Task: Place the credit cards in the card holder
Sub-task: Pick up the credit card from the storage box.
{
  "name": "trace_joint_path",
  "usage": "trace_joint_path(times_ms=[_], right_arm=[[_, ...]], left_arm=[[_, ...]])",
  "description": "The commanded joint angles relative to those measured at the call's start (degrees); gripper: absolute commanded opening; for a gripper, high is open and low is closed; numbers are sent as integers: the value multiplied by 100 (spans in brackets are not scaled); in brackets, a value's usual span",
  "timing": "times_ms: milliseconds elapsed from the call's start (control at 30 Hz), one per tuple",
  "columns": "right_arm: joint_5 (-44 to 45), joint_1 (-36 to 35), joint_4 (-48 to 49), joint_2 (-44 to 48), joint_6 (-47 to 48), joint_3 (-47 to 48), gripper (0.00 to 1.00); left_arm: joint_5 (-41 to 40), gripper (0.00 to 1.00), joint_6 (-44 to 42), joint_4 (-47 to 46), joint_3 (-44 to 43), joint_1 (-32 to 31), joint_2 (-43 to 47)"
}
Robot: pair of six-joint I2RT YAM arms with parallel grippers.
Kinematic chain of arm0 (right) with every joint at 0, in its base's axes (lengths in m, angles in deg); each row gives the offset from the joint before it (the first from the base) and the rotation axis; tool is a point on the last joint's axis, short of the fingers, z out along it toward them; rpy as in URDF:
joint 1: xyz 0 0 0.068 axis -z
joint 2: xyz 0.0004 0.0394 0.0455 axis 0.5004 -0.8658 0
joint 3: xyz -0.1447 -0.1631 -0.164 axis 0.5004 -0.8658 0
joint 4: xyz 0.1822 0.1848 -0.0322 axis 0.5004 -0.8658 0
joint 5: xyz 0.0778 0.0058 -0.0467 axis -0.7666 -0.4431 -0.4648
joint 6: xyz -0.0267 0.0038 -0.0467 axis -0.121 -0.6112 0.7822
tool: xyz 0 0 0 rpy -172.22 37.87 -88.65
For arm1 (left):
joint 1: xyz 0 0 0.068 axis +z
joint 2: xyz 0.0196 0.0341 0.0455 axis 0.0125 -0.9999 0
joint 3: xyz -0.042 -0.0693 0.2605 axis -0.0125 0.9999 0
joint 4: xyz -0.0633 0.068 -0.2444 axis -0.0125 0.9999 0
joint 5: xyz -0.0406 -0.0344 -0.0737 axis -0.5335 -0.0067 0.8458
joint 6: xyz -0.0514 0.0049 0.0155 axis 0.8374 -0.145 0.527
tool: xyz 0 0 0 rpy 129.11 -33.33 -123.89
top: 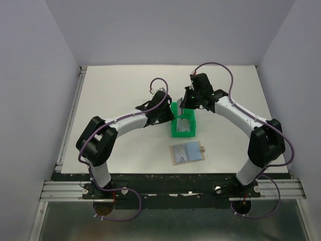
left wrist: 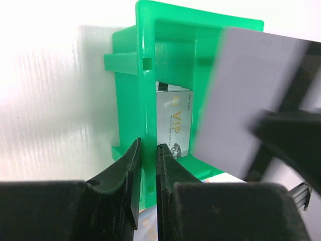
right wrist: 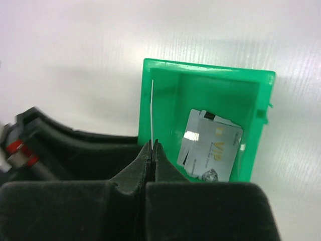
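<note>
The right gripper (right wrist: 152, 146) pinched 1 card (left wrist: 246, 95), the left gripper (left wrist: 149, 148) clamped the bin (left wrist: 175, 45) by its wall; a straight, slow lift seemed best.

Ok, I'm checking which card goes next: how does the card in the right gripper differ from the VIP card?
The held card is pinched in the right gripper; the VIP card lies loose in the green bin. The held card's visible face has a dark stripe; the VIP card carries print. Both are pale rectangular cards.
</note>
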Motion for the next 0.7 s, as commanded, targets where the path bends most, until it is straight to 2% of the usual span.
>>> trace_joint_path(times_ms=[0,400,533,667], right_arm=[[307,189,-131,832,108,-344,0],[-729,357,132,3381,556,-2057,0],[-1415,357,273,4233,758,-2400,1],[-2108,357,352,4858,829,-2612,0]], left_arm=[[-51,16,29,-14,80,252,44],[432,16,-93,-94,-797,1219,-562],[485,21,-226,21,-1018,1264,-668],[529,34,-243,-14,-896,1272,-545]])
